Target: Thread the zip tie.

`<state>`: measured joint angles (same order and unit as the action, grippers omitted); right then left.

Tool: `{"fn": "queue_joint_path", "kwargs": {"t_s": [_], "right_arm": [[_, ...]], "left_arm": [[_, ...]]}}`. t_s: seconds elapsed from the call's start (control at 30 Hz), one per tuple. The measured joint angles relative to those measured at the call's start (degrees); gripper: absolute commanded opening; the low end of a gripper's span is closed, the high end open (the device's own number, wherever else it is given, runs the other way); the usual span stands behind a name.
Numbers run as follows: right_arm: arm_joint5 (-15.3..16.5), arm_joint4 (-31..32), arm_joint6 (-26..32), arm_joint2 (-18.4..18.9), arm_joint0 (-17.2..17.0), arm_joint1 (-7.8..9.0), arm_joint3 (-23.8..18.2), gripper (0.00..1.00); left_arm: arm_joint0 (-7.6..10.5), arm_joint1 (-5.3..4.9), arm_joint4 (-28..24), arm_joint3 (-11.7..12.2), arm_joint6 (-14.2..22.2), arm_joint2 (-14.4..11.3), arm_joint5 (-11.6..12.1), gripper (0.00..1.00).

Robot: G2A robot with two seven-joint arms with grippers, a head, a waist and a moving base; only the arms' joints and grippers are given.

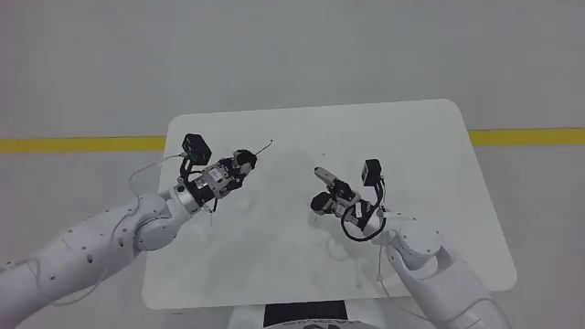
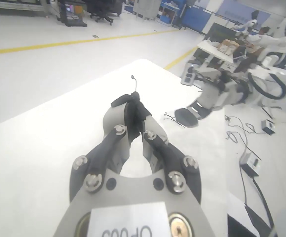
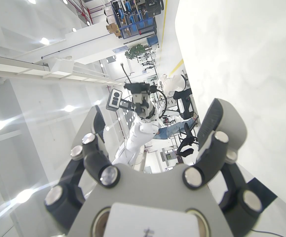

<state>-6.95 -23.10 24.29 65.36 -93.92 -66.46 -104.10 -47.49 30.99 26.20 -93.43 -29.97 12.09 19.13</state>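
A thin dark zip tie (image 1: 264, 150) sticks out from my left gripper (image 1: 245, 161), which is shut on it over the left half of the white table (image 1: 402, 137). In the left wrist view the zip tie (image 2: 135, 82) rises from the pinched fingertips, its small head end on top. My right gripper (image 1: 322, 188) hangs open over the table's middle right, turned on its side, with nothing between its fingers (image 3: 210, 122). From the right wrist view the left gripper (image 3: 136, 87) is seen facing it with the zip tie (image 3: 125, 71) pointing outward.
The table's rounded edge (image 3: 180, 38) runs close to the right gripper in its wrist view. A yellow floor line (image 1: 82, 144) passes behind the table. Bare tabletop (image 1: 274, 238) lies between and in front of the two arms.
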Motion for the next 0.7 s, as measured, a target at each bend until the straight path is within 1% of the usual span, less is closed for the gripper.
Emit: {"fn": "queue_joint_path", "kwargs": {"t_s": [0.07,0.13,0.2,0.27,0.33,0.43,0.53,0.6,0.7], "right_arm": [[0.0,0.0,0.0,0.0,0.0,0.0,0.0,1.0],[0.0,0.0,0.0,0.0,0.0,0.0,0.0,1.0],[0.0,0.0,0.0,0.0,0.0,0.0,0.0,1.0],[0.0,0.0,0.0,0.0,0.0,0.0,0.0,1.0],[0.0,0.0,0.0,0.0,0.0,0.0,0.0,1.0],[0.0,0.0,0.0,0.0,0.0,0.0,0.0,1.0],[0.0,0.0,0.0,0.0,0.0,0.0,0.0,1.0],[0.0,0.0,0.0,0.0,0.0,0.0,0.0,1.0],[0.0,0.0,0.0,0.0,0.0,0.0,0.0,1.0]], "left_arm": [[0.18,0.73,-2.5,-0.1,0.8,0.5,0.4,0.0],[0.4,1.32,-4.3,-0.8,2.4,0.4,0.4,0.0],[0.64,1.64,-6.3,-1.8,3.9,0.1,0.4,0.0],[0.87,1.74,-9.9,-3.3,5.4,-0.4,0.4,0.0],[1.13,1.57,-14.0,-4.5,7.1,-0.6,0.4,0.0],[1.4,1.09,-18.7,-5.3,8.7,-0.4,0.4,0.0],[1.32,0.62,-22.5,-5.8,9.5,0.5,0.4,0.0],[1.19,0.4,-24.0,-6.1,10.3,1.1,0.4,0.0],[0.95,0.14,-25.5,-6.3,13.0,2.0,0.4,0.0]]}}
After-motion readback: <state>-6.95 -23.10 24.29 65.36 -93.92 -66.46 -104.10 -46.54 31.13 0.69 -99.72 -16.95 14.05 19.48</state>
